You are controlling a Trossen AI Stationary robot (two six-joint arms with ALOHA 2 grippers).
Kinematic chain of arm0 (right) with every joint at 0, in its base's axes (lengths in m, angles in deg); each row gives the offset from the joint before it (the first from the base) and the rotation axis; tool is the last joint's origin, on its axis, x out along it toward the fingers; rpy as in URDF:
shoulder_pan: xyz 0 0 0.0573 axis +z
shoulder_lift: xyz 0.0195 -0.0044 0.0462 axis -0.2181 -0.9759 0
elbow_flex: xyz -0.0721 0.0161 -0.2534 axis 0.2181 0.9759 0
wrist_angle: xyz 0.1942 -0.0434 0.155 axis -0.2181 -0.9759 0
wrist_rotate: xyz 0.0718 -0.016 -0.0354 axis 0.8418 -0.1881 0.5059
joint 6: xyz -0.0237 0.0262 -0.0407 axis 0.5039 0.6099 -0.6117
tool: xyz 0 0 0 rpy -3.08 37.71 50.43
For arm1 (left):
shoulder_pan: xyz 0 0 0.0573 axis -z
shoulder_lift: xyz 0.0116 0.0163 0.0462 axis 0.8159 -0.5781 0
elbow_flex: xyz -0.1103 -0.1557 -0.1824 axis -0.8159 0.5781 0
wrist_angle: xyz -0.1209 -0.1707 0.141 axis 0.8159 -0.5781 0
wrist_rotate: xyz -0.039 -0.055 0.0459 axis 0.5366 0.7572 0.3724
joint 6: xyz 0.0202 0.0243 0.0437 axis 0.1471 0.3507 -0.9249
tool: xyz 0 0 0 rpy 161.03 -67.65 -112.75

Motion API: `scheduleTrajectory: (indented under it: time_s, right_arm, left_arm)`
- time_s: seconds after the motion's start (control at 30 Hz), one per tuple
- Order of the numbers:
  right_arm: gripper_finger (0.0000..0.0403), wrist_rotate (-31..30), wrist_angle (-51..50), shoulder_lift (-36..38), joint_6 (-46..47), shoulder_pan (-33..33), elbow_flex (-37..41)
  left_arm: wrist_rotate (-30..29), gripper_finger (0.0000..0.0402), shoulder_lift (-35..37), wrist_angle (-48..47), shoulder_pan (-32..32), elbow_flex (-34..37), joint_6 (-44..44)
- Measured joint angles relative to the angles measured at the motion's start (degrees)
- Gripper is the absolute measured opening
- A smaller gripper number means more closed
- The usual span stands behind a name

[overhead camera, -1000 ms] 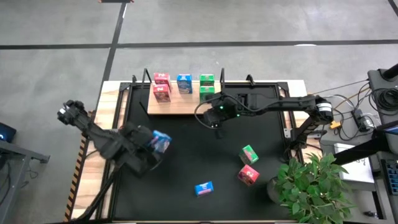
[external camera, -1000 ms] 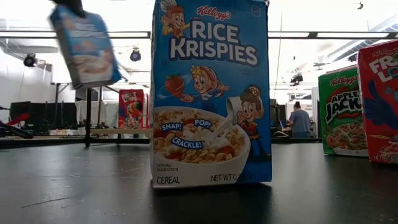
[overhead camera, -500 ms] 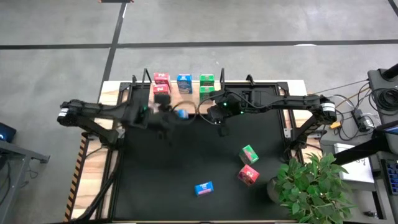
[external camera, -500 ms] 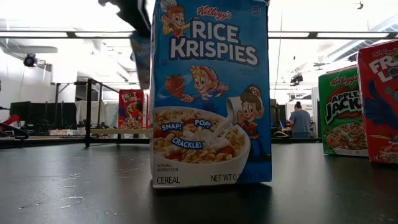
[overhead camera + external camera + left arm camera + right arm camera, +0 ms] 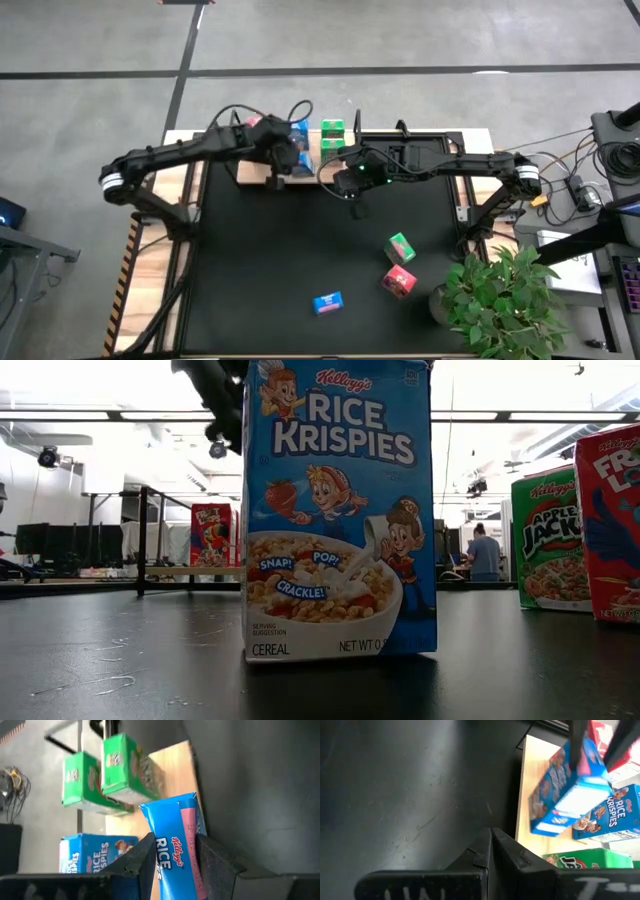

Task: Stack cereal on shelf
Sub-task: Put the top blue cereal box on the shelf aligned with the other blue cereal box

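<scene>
Held a blue cereal box (image 5: 176, 845) between the two dark fingers (image 5: 142, 857) of the left end effector (image 5: 172, 857), above the light wooden shelf (image 5: 172, 767). Showed two green boxes (image 5: 127, 770) stacked on the board, with another blue box (image 5: 95, 852) beside them. Showed black bench mat (image 5: 260, 795) alongside.

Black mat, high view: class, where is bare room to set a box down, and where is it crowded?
The black mat is bare across its left half and centre. Loose boxes border it: blue box, green box, pink-red box. The wooden shelf is crowded, with both the left gripper and right gripper there.
</scene>
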Motion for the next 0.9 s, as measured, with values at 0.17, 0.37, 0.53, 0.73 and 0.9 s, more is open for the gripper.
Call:
scheduleTrajectory:
  time_s: [0.17, 0.37, 0.53, 0.73, 0.9]
  right_arm:
    - [0.0009, -0.01, 0.02, 0.0, 0.71, 0.0, 0.0]
    - [0.0009, -0.01, 0.01, 0.0, 1.58, 0.0, 0.0]
    - [0.0009, -0.02, 0.0, 0.0, 1.56, 0.0, 0.0]
    - [0.0009, -0.02, -0.04, 0.0, 1.52, 0.0, 0.0]
    - [0.0009, -0.02, -0.04, 0.0, 1.49, 0.0, 0.0]
  left_arm:
    - [0.03, 0.0116, -5.02, 0.15, -3.2, -1.55, -3.74]
    - [0.04, 0.0116, -9.54, -1.05, -5.46, -5.08, -5.34]
    - [-0.06, 0.0116, -12.14, -3.43, -7.06, -8.3, -5.68]
    - [0.0, 0.0116, -13.2, -5.26, -7.76, -10.36, -5.94]
    - [0.0, 0.0137, -13.2, -5.3, -7.85, -10.33, -5.92]
